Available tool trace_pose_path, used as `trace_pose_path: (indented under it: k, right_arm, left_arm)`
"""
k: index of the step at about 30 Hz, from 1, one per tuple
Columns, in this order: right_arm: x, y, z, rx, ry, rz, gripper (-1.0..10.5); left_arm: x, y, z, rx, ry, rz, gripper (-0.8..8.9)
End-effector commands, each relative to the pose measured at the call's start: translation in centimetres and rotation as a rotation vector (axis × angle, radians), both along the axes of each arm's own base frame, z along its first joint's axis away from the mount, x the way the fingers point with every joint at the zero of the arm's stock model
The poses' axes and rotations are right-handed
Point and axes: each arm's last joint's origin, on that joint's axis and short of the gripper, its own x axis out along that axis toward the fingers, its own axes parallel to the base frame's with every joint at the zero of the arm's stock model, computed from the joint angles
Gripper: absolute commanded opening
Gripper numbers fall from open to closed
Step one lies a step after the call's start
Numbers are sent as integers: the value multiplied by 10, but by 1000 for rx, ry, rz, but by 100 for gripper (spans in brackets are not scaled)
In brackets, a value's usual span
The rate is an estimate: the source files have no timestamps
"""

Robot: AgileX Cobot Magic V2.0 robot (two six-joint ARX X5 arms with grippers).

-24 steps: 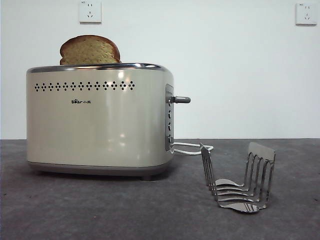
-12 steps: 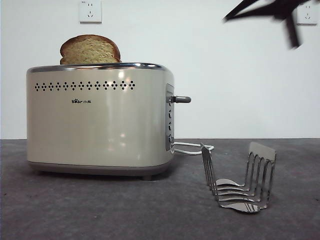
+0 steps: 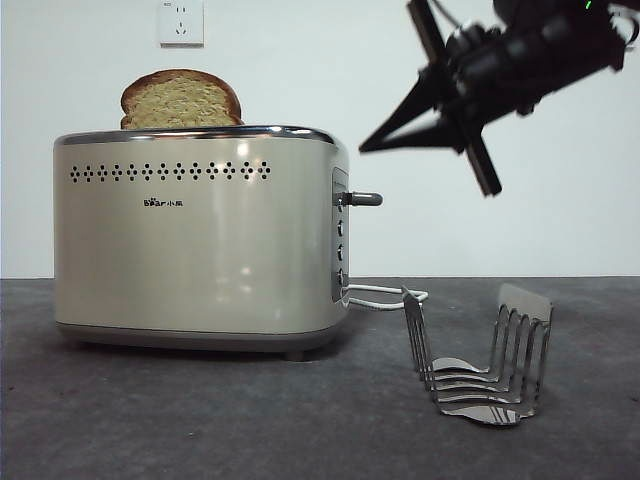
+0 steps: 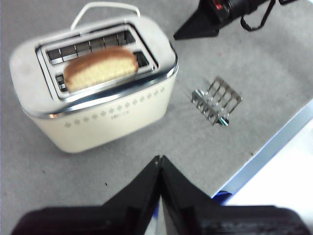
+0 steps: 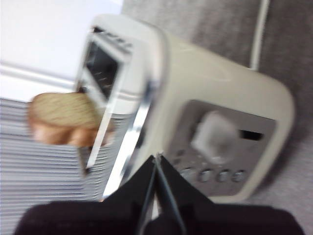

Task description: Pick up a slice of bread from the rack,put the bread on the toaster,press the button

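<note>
The slice of bread (image 3: 180,100) stands upright in a slot of the cream toaster (image 3: 200,250), its rounded top sticking out. It also shows in the left wrist view (image 4: 100,68) and the right wrist view (image 5: 63,115). The grey lever (image 3: 362,199) is up on the toaster's right end. My right gripper (image 3: 366,148) is shut and empty, in the air just above and right of the lever (image 5: 215,137). The silver rack (image 3: 480,360) stands empty to the right of the toaster. My left gripper (image 4: 160,159) is shut and empty, high above the table's front.
A white cable (image 3: 385,296) loops from the toaster's right end, behind the rack. A wall socket (image 3: 180,22) is behind the toaster. The table's edge (image 4: 274,147) runs close to the rack (image 4: 216,100) in the left wrist view.
The right arm has come in from the upper right and moved down and left toward the toaster's lever end. Bread, toaster and rack have not moved.
</note>
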Motion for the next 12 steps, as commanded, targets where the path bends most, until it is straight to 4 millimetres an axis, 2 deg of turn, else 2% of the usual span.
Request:
trace_pose_path:
  k: [1,12]
  right_arm:
    - [5,2,-12,-15,35,-20,-7]
    - [15,3,-28,-43,50,-65,-8]
  left_arm:
    - [-3,2,-3,-14,6,14,-5]
    - [-9,5,-1,-25,-10,16,-5]
